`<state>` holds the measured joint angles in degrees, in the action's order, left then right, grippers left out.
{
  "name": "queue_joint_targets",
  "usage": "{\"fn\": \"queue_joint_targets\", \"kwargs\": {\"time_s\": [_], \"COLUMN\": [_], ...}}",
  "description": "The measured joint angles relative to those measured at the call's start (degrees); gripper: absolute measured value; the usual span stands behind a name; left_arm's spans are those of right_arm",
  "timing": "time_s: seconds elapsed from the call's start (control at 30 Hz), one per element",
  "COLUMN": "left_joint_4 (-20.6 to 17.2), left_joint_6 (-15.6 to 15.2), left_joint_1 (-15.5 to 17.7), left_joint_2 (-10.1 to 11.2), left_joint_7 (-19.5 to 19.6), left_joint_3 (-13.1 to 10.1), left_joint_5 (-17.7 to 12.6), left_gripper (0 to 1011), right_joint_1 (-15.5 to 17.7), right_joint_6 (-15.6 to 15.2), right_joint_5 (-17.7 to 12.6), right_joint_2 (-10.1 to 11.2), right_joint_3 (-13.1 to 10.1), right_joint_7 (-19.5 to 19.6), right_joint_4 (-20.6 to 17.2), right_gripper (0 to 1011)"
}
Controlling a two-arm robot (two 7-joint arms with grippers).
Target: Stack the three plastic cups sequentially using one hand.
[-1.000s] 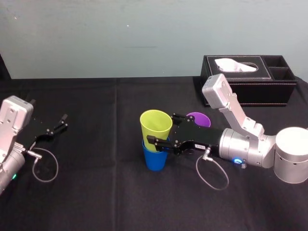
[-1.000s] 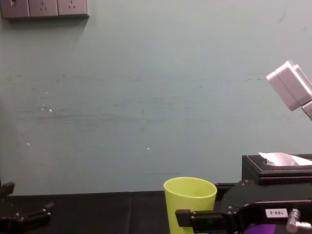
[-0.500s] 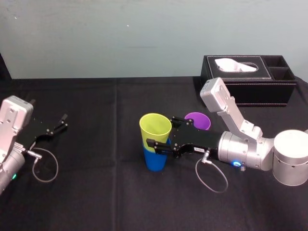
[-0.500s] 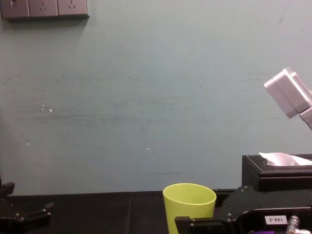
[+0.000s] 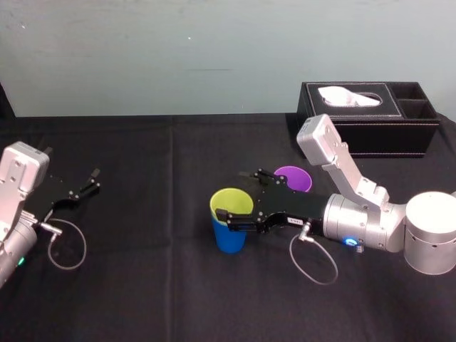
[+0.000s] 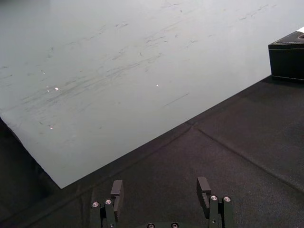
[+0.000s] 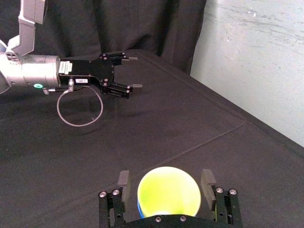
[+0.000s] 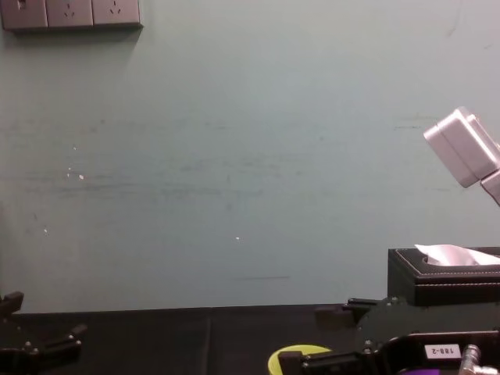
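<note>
The yellow-green cup (image 5: 231, 204) sits nested deep in the blue cup (image 5: 229, 237) at the table's middle, upright. My right gripper (image 5: 239, 196) reaches in from the right and straddles the pair at rim height. In the right wrist view its fingers (image 7: 124, 182) stand open on either side of the yellow-green cup (image 7: 168, 191), with a narrow gap at each side. The purple cup (image 5: 293, 177) stands upright just behind the right gripper's body. Low in the chest view the yellow-green cup's rim (image 8: 300, 358) shows. My left gripper (image 5: 83, 188) rests open at the far left, nothing between its fingers (image 6: 116, 189).
A black tissue box (image 5: 367, 118) with a side compartment stands at the back right, close behind the right arm. A cable loop (image 5: 65, 246) hangs from the left wrist. The black cloth around the cup stack is bare to the front and left.
The yellow-green cup has dropped from high on the blue cup to deep inside it. The right gripper lowered with it and its fingers spread off the cup. The left arm stayed still.
</note>
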<state>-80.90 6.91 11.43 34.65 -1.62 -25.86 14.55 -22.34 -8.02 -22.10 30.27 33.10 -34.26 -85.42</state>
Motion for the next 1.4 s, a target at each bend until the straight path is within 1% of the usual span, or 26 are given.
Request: {"fn": "queue_joint_targets", "kwargs": {"time_s": [0.1, 0.57, 0.63, 0.8, 0.9, 1.1, 1.13, 1.23, 1.33, 1.4], "left_joint_4": [0.00, 0.00, 0.00, 0.00, 0.00, 0.00, 0.00, 0.00, 0.00, 0.00], "left_joint_6": [0.00, 0.00, 0.00, 0.00, 0.00, 0.00, 0.00, 0.00, 0.00, 0.00], "left_joint_1": [0.00, 0.00, 0.00, 0.00, 0.00, 0.00, 0.00, 0.00, 0.00, 0.00], "left_joint_2": [0.00, 0.00, 0.00, 0.00, 0.00, 0.00, 0.00, 0.00, 0.00, 0.00], "left_joint_7": [0.00, 0.00, 0.00, 0.00, 0.00, 0.00, 0.00, 0.00, 0.00, 0.00], "left_joint_3": [0.00, 0.00, 0.00, 0.00, 0.00, 0.00, 0.00, 0.00, 0.00, 0.00], "left_joint_5": [0.00, 0.00, 0.00, 0.00, 0.00, 0.00, 0.00, 0.00, 0.00, 0.00], "left_gripper": [1010, 1010, 1010, 1010, 1010, 1010, 1010, 1010, 1010, 1010], "right_joint_1": [0.00, 0.00, 0.14, 1.21, 2.63, 5.00, 5.81, 7.04, 9.00, 9.78], "right_joint_6": [-0.01, -0.02, 0.06, 0.64, 1.13, 1.92, 2.22, 2.71, 3.66, 4.00], "right_joint_5": [-0.02, -0.09, -0.15, -0.71, -1.42, -2.32, -2.60, -2.91, -3.35, -3.40], "right_joint_2": [0.00, 0.00, 0.10, 0.89, 2.22, 4.23, 4.80, 5.63, 6.76, 7.21], "right_joint_3": [-0.02, -0.05, -0.32, -1.81, -3.52, -5.99, -6.71, -7.89, -9.63, -10.24], "right_joint_7": [0.01, 0.02, 0.20, 0.98, 1.59, 2.46, 2.70, 3.12, 3.70, 3.90], "right_joint_4": [-0.03, -0.07, -0.25, -1.19, -2.38, -4.15, -4.58, -5.18, -5.71, -5.78], "right_gripper": [1002, 1002, 1003, 1003, 1003, 1003, 1003, 1003, 1003, 1002]}}
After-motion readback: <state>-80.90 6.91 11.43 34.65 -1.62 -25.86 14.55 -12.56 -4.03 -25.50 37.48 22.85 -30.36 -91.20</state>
